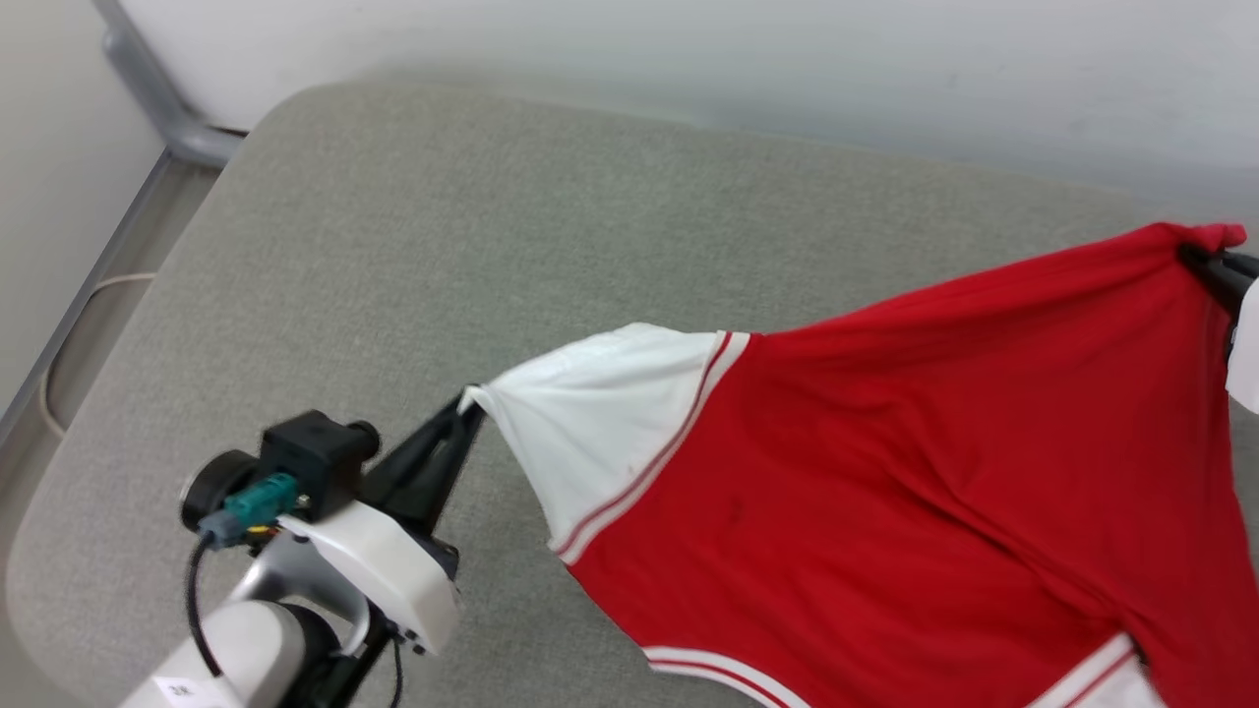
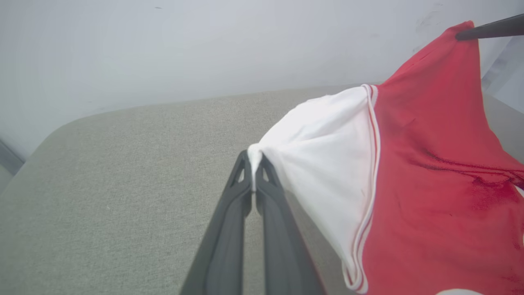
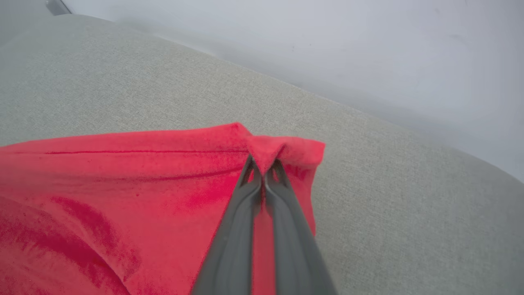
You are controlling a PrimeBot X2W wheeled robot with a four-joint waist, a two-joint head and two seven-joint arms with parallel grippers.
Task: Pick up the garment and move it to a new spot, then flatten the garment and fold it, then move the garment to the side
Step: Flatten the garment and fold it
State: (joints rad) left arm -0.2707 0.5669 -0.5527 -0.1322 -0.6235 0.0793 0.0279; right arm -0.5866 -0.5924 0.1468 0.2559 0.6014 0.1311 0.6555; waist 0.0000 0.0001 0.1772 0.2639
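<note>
Your left tool (image 1: 472,405) is pinched closed on the white sleeve tip of the garment (image 1: 885,472). Right tool (image 1: 1200,258) is clamped on a red corner. The cloth is stretched between the two, held up above the grey table (image 1: 393,246).

The head camera looked steeply down on the garment (image 1: 885,472) from above. Both wrist cameras sat close at opposite garment corners, low, facing the wall (image 2: 163,49) beyond it; all three shared its red cloth.
</note>
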